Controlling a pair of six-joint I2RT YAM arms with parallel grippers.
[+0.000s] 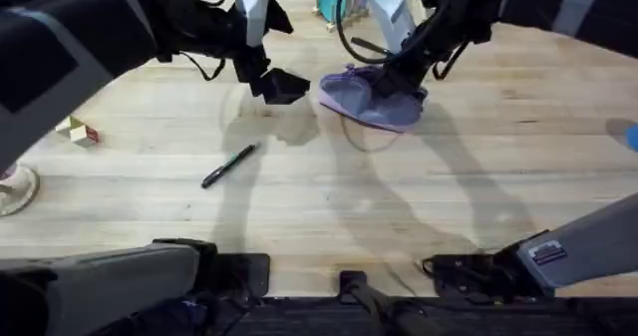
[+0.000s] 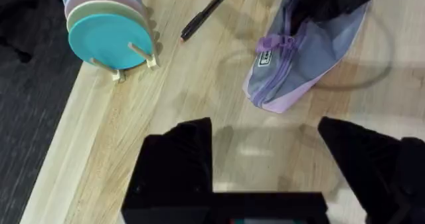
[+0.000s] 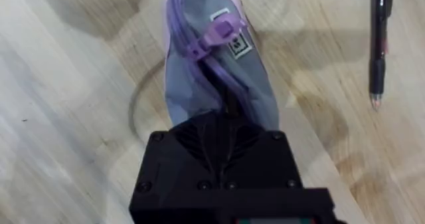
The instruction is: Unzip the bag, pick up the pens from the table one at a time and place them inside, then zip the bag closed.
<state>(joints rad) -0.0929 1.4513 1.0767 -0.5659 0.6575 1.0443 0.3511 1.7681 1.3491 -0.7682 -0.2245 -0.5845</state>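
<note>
The lavender bag [image 1: 371, 101] lies at the back middle of the table [image 1: 419, 206], its zipper pull [image 3: 216, 33] showing on top. My right gripper [image 1: 401, 74] is shut on one end of the bag [image 3: 199, 78], pinching the fabric. To its left my left gripper [image 1: 276, 84] hovers open with nothing between its fingers [image 2: 178, 159], facing the bag [image 2: 302, 58]. One black pen [image 1: 229, 165] lies on the table left of centre. A second pen [image 2: 207, 11] lies just behind the bag, also seen in the right wrist view [image 3: 378, 44].
A wooden rack of coloured round coasters [image 2: 106, 24] stands near the table's far edge behind the bag. A small coloured block [image 1: 78, 132] and a white round object [image 1: 15, 188] sit at the left. A blue object [image 1: 628, 135] shows at the right edge.
</note>
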